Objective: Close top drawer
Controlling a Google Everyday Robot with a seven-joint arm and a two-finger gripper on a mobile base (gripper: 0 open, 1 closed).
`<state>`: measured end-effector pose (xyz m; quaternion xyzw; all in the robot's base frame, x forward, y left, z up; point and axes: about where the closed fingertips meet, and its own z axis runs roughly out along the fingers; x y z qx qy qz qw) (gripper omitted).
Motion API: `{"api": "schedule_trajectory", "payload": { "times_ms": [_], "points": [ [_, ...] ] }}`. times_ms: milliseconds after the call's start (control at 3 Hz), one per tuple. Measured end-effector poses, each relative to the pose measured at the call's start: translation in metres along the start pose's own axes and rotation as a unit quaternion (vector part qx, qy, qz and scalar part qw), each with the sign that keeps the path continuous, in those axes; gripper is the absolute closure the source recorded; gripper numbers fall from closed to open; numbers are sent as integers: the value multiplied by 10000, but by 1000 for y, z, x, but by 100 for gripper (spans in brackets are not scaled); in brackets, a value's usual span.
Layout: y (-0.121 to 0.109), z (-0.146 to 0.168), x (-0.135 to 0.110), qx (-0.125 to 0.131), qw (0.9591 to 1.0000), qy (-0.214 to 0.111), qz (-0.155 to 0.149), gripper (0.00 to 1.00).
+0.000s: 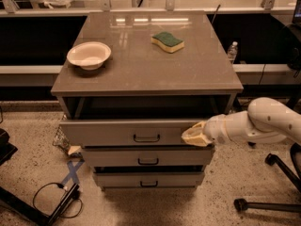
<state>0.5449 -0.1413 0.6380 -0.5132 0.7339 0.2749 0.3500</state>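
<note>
The top drawer (108,133) is a wide grey-brown panel with a small dark loop handle (146,138) at its centre. It stands well out from the cabinet, and a wide dark gap shows above it. My gripper (194,135) comes in from the right on a white arm and presses against the right part of the drawer front. Two narrower drawers (148,157) sit below it.
On the cabinet top (188,74) are a white bowl (89,55) at left and a green-and-yellow sponge (168,41) at the back. A water bottle (232,52) stands on the right shelf. Black cables (51,197) and blue tape lie on the floor left; chair legs (268,201) right.
</note>
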Motion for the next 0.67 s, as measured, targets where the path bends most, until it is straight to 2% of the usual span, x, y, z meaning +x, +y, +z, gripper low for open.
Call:
{"api": "schedule_trajectory", "payload": {
  "times_ms": [333, 667],
  "points": [
    [-28, 30, -17, -143, 9999, 62, -42, 100],
    [-28, 31, -17, -144, 9999, 61, -43, 100]
  ]
}}
